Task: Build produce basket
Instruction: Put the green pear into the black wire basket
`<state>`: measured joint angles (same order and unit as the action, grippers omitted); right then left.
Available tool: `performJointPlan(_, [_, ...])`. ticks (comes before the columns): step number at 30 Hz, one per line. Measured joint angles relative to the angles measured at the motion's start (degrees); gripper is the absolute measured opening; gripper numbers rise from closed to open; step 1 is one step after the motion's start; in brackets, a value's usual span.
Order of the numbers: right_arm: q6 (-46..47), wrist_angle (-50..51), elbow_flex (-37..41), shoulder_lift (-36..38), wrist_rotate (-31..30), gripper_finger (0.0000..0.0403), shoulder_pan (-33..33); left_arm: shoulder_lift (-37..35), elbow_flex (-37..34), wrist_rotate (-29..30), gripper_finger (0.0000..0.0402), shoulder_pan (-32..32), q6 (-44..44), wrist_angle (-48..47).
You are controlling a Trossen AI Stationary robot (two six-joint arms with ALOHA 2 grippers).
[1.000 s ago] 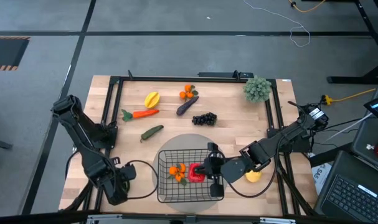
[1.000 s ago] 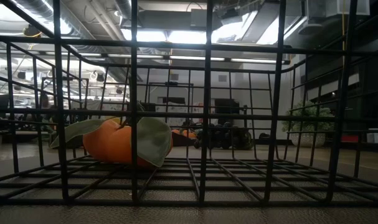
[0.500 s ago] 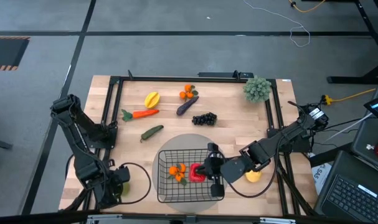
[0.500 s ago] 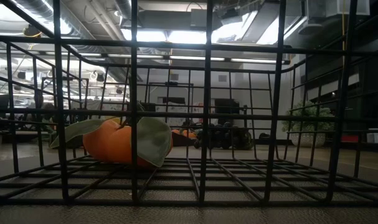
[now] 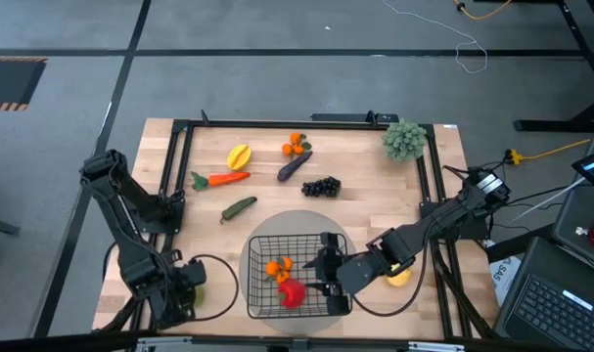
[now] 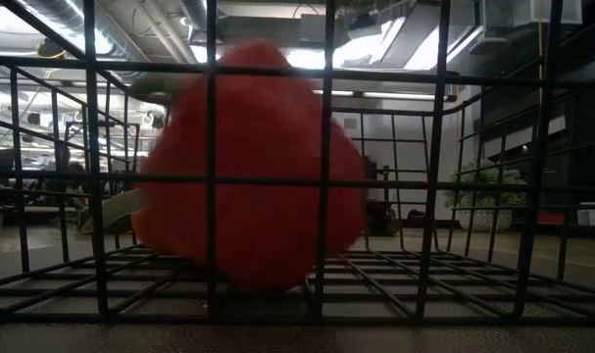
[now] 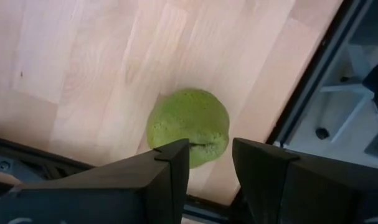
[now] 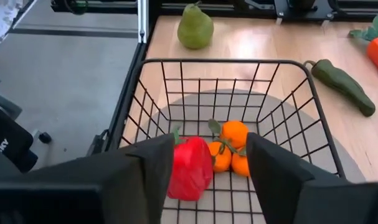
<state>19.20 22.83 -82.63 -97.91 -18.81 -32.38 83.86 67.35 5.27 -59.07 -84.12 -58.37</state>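
Note:
The black wire basket (image 5: 250, 284) stands on a grey round mat near the table's front edge. A red pepper (image 5: 292, 291) lies on the basket's floor beside small oranges (image 5: 277, 266); in the low view the pepper (image 6: 253, 167) is blurred. My right gripper (image 5: 321, 276) is open over the basket's right part, and the pepper (image 8: 190, 168) lies ahead of its spread fingers, free of them. My left gripper (image 5: 184, 288) is open at the table's near left corner, above a green pear (image 7: 189, 124) that lies on the wood just beyond its fingertips.
On the far half of the table lie a yellow starfruit (image 5: 238, 155), a carrot (image 5: 223, 179), a green chili (image 5: 238, 207), oranges (image 5: 295, 146), an eggplant (image 5: 295, 164) and black grapes (image 5: 320, 186). A grey-green bushy ball (image 5: 404, 140) stands at the far right. A lemon (image 5: 398, 277) lies under the right arm.
My right gripper has let go of the red pepper, which has dropped to the basket's floor toward its near left part; the gripper has shifted a little toward the table's left. My left gripper has barely moved and stays at the table's near left corner.

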Motion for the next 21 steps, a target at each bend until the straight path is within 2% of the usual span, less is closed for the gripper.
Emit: performJointPlan(21, [-0.2,-2.1,0.0,0.0,0.0,0.0194,0.0,3.8,0.0,-3.5,0.0111,-0.7,-1.8,-0.5])
